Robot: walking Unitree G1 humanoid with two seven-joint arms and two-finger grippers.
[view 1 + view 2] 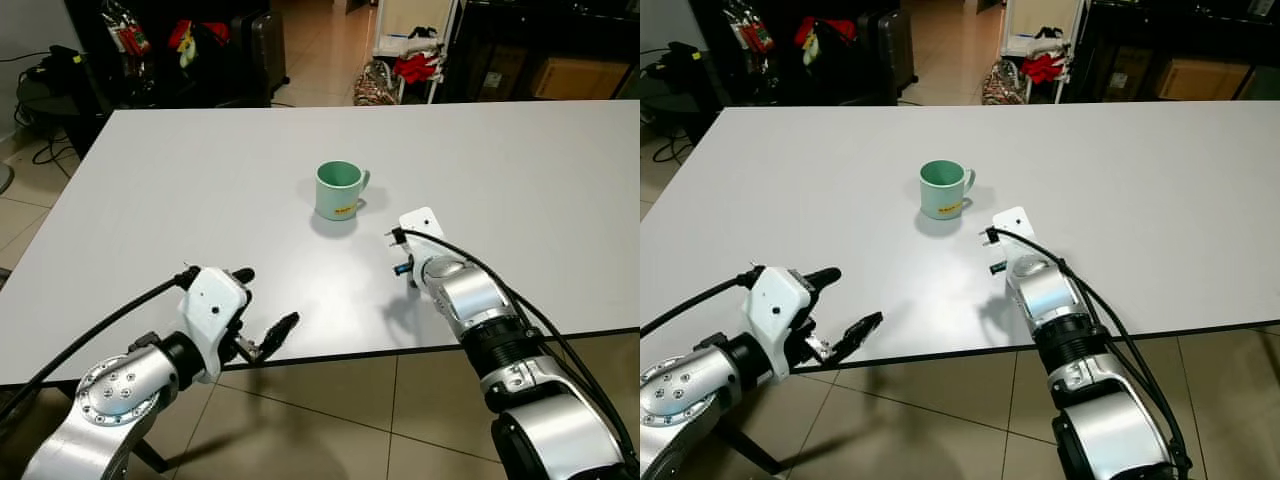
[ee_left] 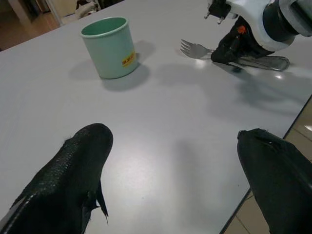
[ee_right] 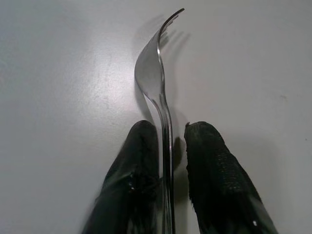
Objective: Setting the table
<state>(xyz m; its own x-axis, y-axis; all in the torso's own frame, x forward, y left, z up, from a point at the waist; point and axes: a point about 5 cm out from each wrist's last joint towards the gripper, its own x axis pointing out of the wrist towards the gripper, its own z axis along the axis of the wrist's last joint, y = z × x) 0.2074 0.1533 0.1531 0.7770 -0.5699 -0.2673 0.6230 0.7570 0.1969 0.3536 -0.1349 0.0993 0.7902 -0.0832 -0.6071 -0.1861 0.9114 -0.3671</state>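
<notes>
A green mug (image 1: 340,190) with a yellow sticker stands upright near the middle of the white table (image 1: 180,180). To its right, my right gripper (image 3: 170,129) points down at the tabletop, slightly open around the handle of a metal fork (image 3: 151,68). The fork (image 2: 195,48) lies low against the table, its tines pointing toward the mug. My left gripper (image 1: 268,298) hovers at the table's near edge, left of the mug, open with nothing between its fingers (image 2: 73,170).
The table's near edge (image 1: 330,352) runs just under both wrists, with tiled floor (image 1: 350,400) below. Beyond the far edge stand a dark suitcase (image 1: 262,45), bags and a white rack (image 1: 415,60) with red cloth. Cables hang off both arms.
</notes>
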